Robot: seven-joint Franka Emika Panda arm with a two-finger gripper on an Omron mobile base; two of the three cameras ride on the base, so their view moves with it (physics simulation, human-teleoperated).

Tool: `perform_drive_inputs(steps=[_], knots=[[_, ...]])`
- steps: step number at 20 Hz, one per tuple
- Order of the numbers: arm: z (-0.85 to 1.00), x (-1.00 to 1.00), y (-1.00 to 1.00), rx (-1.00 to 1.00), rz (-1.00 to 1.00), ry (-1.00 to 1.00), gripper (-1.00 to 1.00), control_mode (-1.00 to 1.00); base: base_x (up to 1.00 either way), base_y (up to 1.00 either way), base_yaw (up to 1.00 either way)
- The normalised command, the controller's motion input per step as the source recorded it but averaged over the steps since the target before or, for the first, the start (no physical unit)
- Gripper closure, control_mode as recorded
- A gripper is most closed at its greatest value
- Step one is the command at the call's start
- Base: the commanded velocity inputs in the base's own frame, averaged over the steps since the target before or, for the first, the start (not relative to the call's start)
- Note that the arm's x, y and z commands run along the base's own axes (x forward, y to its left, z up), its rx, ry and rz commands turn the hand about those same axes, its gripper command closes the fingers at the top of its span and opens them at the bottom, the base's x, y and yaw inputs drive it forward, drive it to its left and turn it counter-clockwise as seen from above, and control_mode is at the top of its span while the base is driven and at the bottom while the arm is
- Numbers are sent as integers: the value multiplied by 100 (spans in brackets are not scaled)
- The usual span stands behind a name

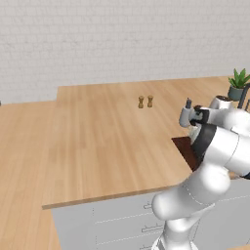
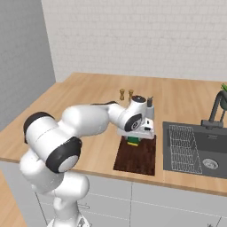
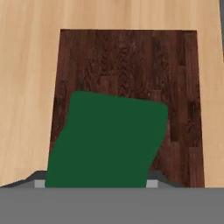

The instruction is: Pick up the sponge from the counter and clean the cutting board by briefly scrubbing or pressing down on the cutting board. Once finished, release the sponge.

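The white arm reaches forward from its base and bends down over the worktop [image 2: 88,93], a broad span of light tan planks over pale grey drawer fronts [image 1: 122,219]. Its hand [image 2: 133,140] hangs above the far end of the cutting board [image 2: 137,157], a dark reddish-brown slab lying flat on the worktop just beside the sink [image 2: 195,148], which sits at its 3 o'clock in the right base view. The hand is clamped on the sponge [image 2: 132,142] with its fingers wide apart; in the right base view the green block with its yellow underside shows right under the hand, at the board's far edge, though whether it presses on the wood or sits just above it is hard to tell from there.

Looking down along the hand, the sponge's dark green top [image 3: 107,142] sits at 6 o'clock, slightly skewed, with the board's grain [image 3: 131,61] stretching away toward 12 o'clock and bare worktop on either side.

From the left base view the arm hides most of the board, leaving only a dark corner [image 1: 185,146] showing. Two small brown shakers [image 2: 126,94] stand side by side farther back on the worktop, at about 11 o'clock from the hand. A dark tap [image 2: 216,111] rises behind the sink, and a potted green plant [image 1: 238,84] stands near it.
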Motion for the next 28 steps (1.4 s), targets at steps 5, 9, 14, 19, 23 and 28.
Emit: perform_drive_inputs(steps=[5, 9, 14, 19, 23, 28], knots=[[-18, 56, -17, 0, 0, 0, 100, -100, 0, 0, 0], [-39, 15, -14, 0, 0, 0, 100, -100, 0, 0, 0], [-15, 16, 0, 0, 0, 0, 100, -100, 0, 0, 0], [-12, 21, 2, 0, 0, 0, 100, -100, 0, 0, 0], [-26, 5, 3, 0, 0, 0, 100, -100, 0, 0, 0], [-40, 0, 7, 0, 0, 0, 100, -100, 0, 0, 0]])
